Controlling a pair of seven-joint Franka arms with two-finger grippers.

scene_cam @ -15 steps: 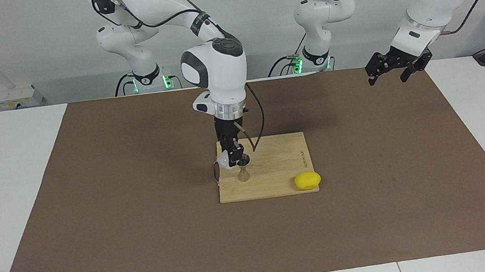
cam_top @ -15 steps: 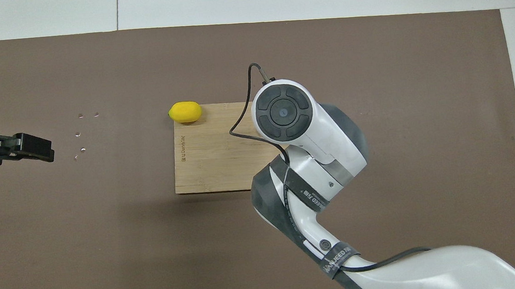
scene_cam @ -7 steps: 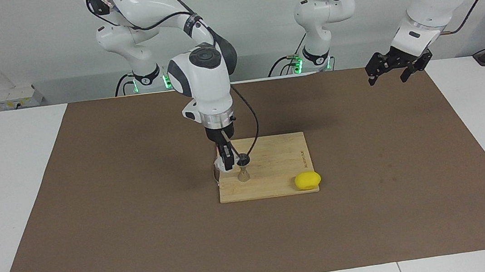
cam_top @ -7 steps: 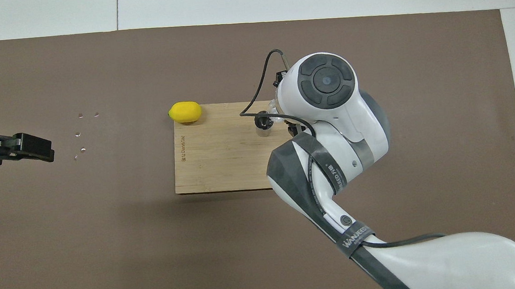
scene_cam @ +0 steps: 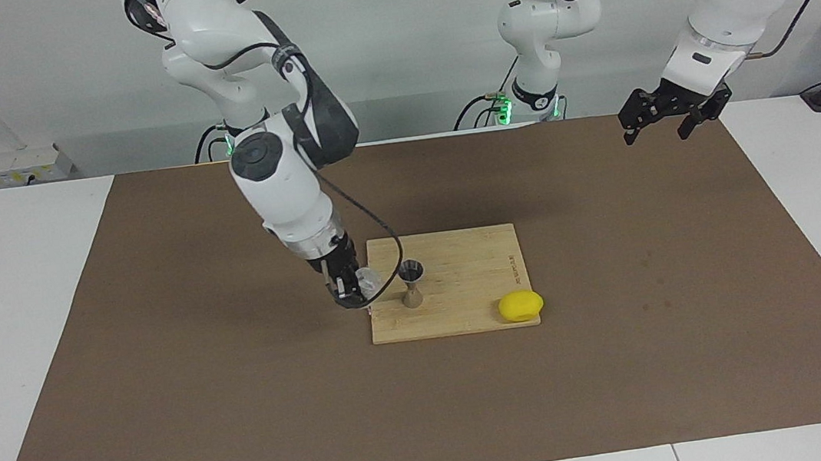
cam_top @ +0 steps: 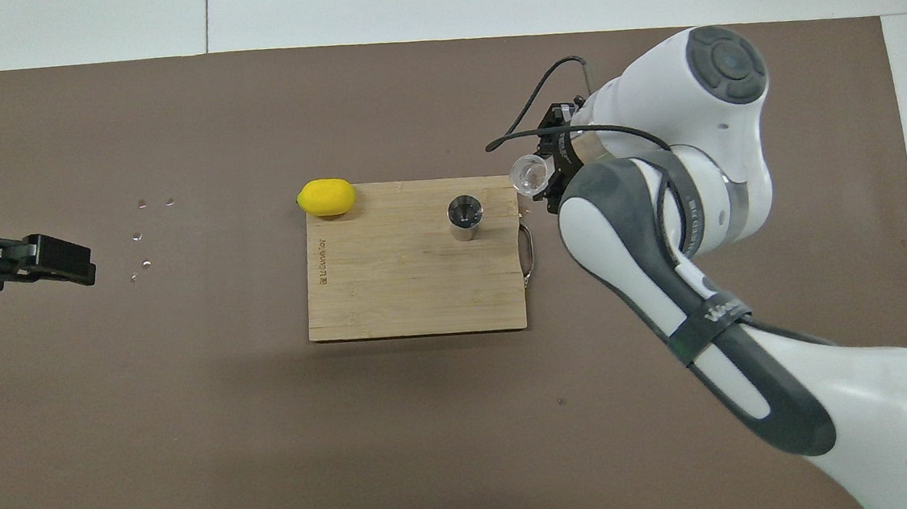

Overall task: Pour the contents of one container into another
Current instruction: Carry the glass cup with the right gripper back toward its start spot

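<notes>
The small clear cup (scene_cam: 366, 277) (cam_top: 530, 174) is held by my right gripper (scene_cam: 350, 290) (cam_top: 551, 176), shut on it, just above the edge of the wooden cutting board (scene_cam: 463, 286) (cam_top: 392, 292) at the right arm's end. The metal jigger (scene_cam: 412, 283) (cam_top: 465, 215) stands upright on the board, a short way from the cup and apart from it. My left gripper (scene_cam: 665, 120) (cam_top: 57, 260) hangs open in the air over the brown mat at the left arm's end, where that arm waits.
A yellow lemon (scene_cam: 520, 306) (cam_top: 326, 197) sits on the board's corner farthest from the robots, toward the left arm's end. A metal handle (cam_top: 527, 249) sticks out of the board's edge under the right arm. Small drops (cam_top: 146, 230) dot the brown mat (scene_cam: 168, 413).
The right arm has swung away from above the jigger toward its own end of the table, carrying the cup off to the board's edge. The left arm has not moved.
</notes>
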